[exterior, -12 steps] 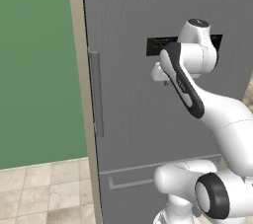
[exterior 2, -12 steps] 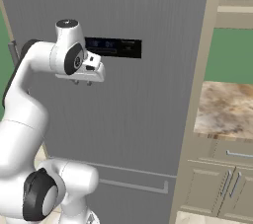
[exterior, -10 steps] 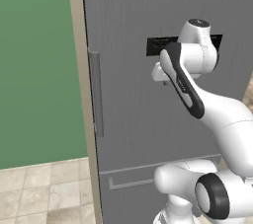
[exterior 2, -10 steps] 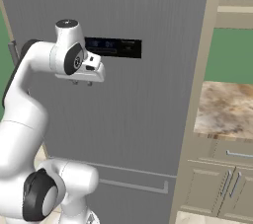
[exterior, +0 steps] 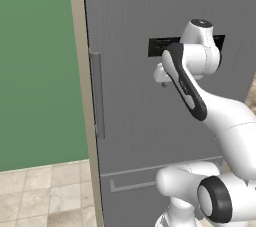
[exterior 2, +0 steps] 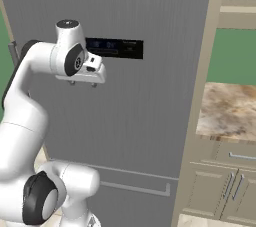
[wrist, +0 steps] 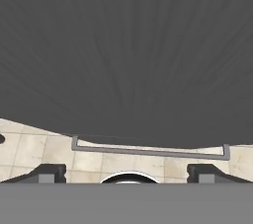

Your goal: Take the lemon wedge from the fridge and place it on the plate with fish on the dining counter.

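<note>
- Left base view: the fridge (exterior: pixel 140 121) is closed, a big grey brushed-metal door taking up most of the frame. Its long vertical bar handle (exterior: pixel 97 94) sits near the fridge's left edge, and the black display panel (exterior: pixel 162 47) is up high on the door, partly behind the arm. The end effector (exterior: pixel 164 77) hangs just below that panel, close in front of the door and well to the right of the handle. Can't really make out the fingers from here. Green wall left of the fridge, beige floor tiles below it.
- Right base view: same closed fridge (exterior 2: pixel 150 111), display panel (exterior 2: pixel 116 48) just right of the arm's wrist. The end effector (exterior 2: pixel 83 83) points down, right under the panel's left end, two little fingertips poking out with nothing between them. The lower drawer handle (exterior 2: pixel 136 188) runs across the bottom of the fridge. To the right of the fridge there's a marbled stone worktop (exterior 2: pixel 227 113) over pale cabinets.
- Hand view: looking down the fridge door (wrist: pixel 126 55) at the drawer handle (wrist: pixel 150 150) and the floor tiles under it. Fingertips (wrist: pixel 48 172) sit far apart at the bottom corners, so the end effector is released, spread wide, holding nothing.
- No sign of the lemon wedge with the door shut, so I can't tell where it is.
</note>
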Controlling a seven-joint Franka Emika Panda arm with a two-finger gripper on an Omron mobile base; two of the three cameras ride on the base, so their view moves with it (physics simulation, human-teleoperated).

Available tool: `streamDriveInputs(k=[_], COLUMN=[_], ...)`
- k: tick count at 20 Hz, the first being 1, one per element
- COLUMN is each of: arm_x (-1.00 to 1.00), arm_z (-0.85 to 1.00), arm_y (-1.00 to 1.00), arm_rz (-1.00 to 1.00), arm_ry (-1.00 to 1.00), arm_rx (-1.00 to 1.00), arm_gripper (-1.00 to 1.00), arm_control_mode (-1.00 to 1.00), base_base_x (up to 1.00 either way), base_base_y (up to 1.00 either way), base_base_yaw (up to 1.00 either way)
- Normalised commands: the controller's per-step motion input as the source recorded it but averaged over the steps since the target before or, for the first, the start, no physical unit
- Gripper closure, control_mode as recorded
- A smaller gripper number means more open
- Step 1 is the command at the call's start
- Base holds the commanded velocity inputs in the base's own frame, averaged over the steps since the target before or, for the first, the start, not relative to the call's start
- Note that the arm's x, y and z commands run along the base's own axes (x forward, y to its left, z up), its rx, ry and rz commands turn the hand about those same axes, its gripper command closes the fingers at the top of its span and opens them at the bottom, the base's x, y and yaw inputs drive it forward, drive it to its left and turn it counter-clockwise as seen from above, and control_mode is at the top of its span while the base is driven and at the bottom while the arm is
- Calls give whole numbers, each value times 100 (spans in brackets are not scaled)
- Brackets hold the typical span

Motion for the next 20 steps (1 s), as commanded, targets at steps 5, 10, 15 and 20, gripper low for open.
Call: streamDriveInputs(k=[5,10,15,20], arm_x=[-15,-41,-49,-25], arm_z=[0,-4,-12,-13], arm_y=[26,59,91,46], arm_rz=[5,4,0,0], arm_ry=[0,-3,-2,-6], arm_rx=[0,0,0,-1], arm_gripper=[-100,-100,-100,-100], arm_control_mode=[-100,-100,-100,-100], base_base_x=[0,0,0,0], base_base_y=[0,0,0,0], base_base_yaw=[0,0,0,0])
